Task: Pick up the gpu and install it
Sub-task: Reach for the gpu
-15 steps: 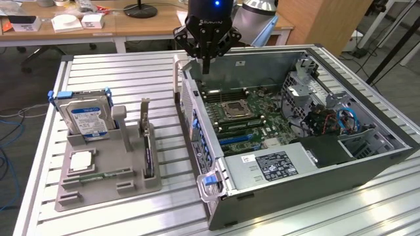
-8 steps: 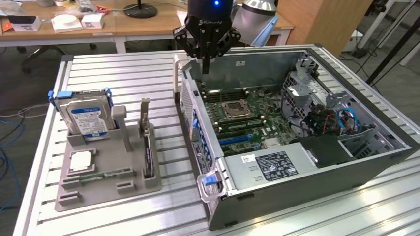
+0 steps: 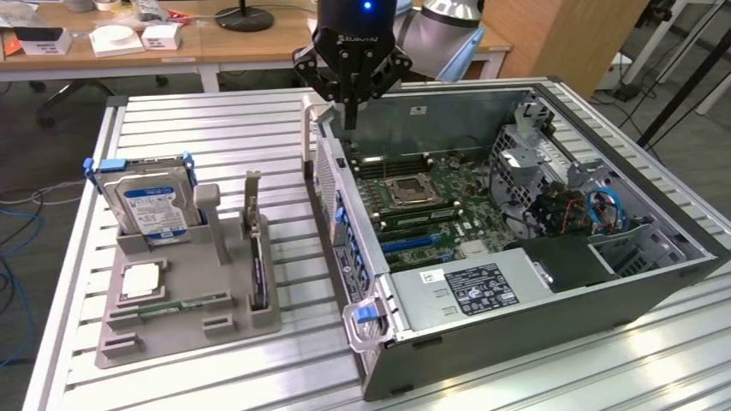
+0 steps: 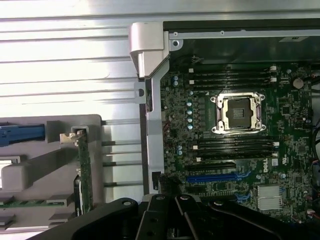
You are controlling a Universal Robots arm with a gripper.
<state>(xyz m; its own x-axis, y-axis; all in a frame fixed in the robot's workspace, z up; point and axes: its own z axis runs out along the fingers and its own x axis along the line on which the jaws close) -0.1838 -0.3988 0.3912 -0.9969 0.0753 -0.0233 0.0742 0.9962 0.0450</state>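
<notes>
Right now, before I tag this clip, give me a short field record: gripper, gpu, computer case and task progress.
gripper: shut, holding nothing, poised over the open case's edge
gpu: standing on edge in the grey holder, apart from the gripper
holder also carries: hard drive, upright
case: open, on the exterior view's right of the holder; motherboard exposed
blue slot: no card in it
progress: gpu not yet picked up

Bare table [image 3: 306, 287] lies free between the holder [image 3: 160, 338] and the case's upright side wall [image 3: 331, 184].
</notes>
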